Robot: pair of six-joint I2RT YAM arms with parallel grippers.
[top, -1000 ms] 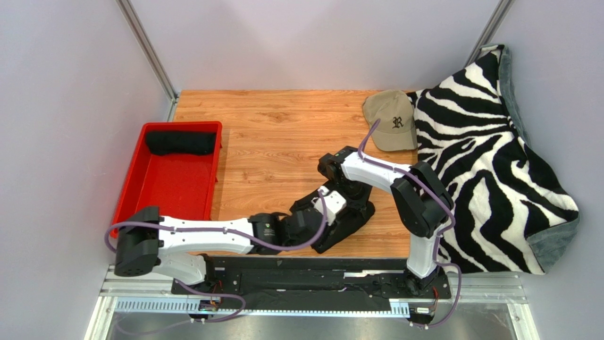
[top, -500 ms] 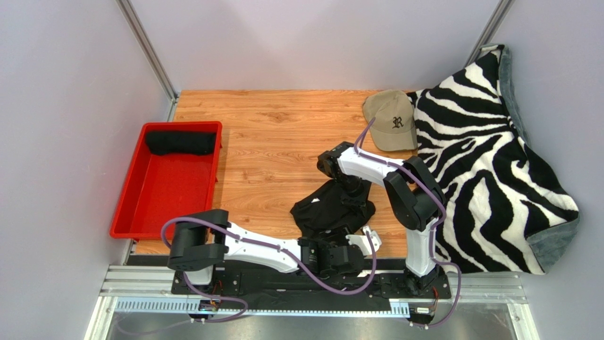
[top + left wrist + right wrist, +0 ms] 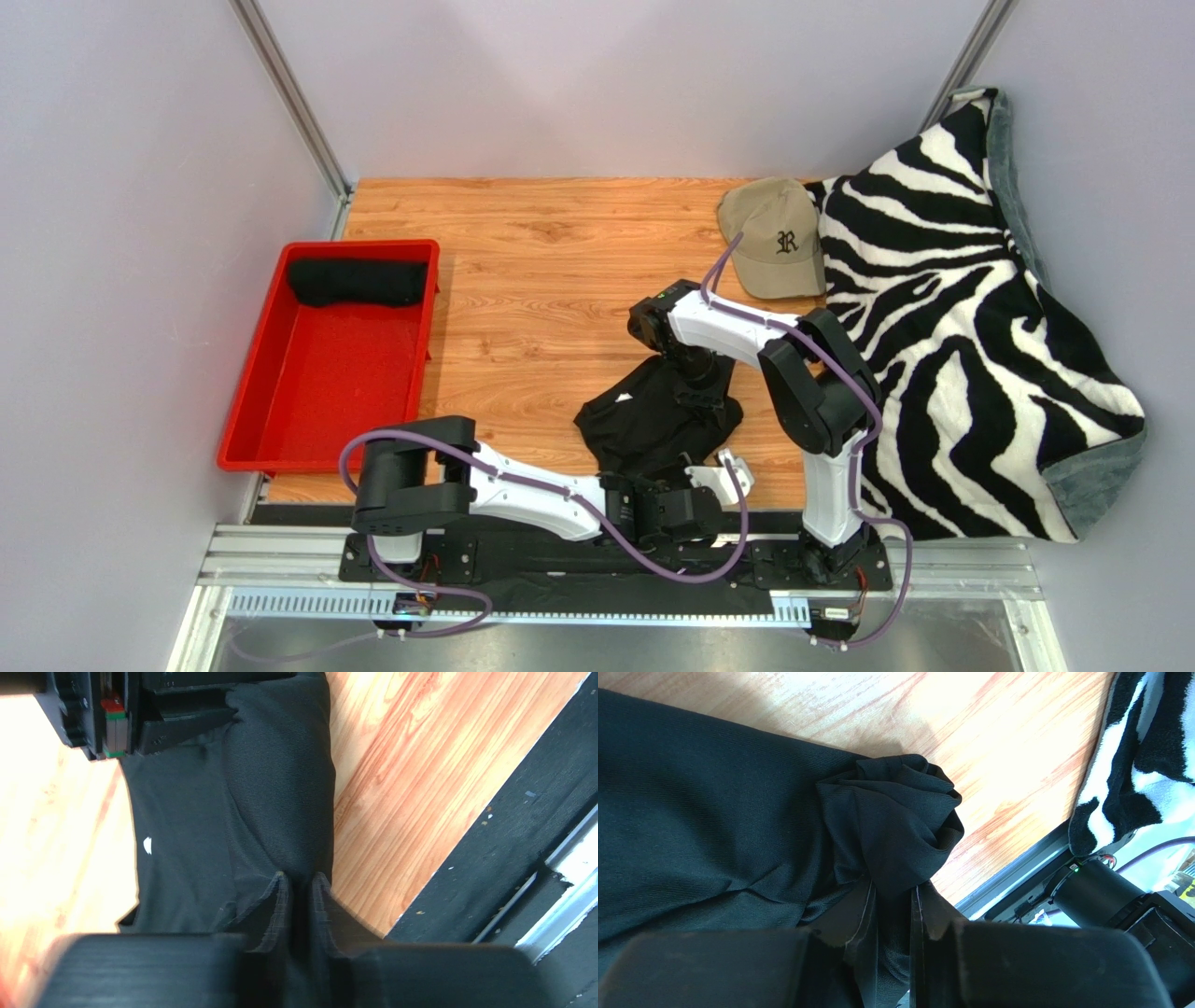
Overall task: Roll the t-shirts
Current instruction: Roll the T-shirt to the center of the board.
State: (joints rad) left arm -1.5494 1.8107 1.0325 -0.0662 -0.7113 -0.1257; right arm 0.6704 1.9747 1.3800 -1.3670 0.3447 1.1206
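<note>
Pinching a fold at the near edge of the black t-shirt [image 3: 648,417], the left gripper [image 3: 300,879] has its two fingers pressed together on the cloth, with only a thin ridge of fabric between them. The right gripper [image 3: 892,894] is likewise clamped on the same t-shirt, holding a bunched, twisted knot of fabric that bulges out just past its fingertips. The t-shirt lies crumpled on the wooden table [image 3: 547,266], toward the near right part of the boards, between the two grippers: the right one at its far side, the left one at its near side beside the black rail along the table's edge. A small white mark [image 3: 147,845] shows on the cloth in the left wrist view. A second t-shirt [image 3: 358,283], rolled into a dark bundle, rests against the far wall of the red bin [image 3: 326,385] at the table's left side, well apart from the first. A tan cap [image 3: 776,238] sits at the far right of the table, touching the zebra-striped blanket [image 3: 968,294] that is draped over the right edge.
</note>
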